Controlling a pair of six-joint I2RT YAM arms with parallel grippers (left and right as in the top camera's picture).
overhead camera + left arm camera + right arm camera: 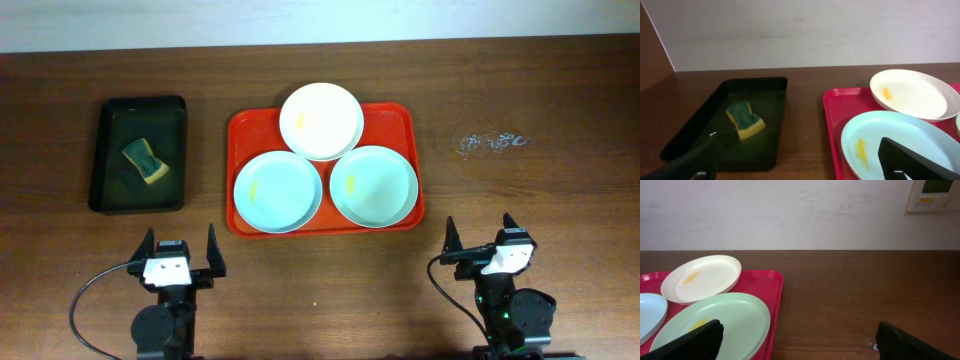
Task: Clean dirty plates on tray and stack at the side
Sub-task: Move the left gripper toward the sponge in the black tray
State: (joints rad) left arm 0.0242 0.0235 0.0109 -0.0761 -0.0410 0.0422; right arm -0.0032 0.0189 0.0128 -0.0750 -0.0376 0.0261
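The red-orange tray (395, 112) lies at the table's middle and holds three plates. The white plate (321, 120) rests at the back, overlapping the left mint plate (278, 192) and the right mint plate (373, 186). All three show yellow smears. In the left wrist view I see the tray (830, 117), white plate (912, 95) and left mint plate (890, 142). In the right wrist view I see the tray (775, 300), white plate (702, 278) and right mint plate (725, 317). My left gripper (180, 258) and right gripper (480, 243) are open and empty near the front edge.
A black tray (110, 160) at the left holds a yellow-green sponge (146, 161), which also shows in the left wrist view (745, 119). A wet smear (490, 141) marks the table right of the red tray. A wall runs behind the table.
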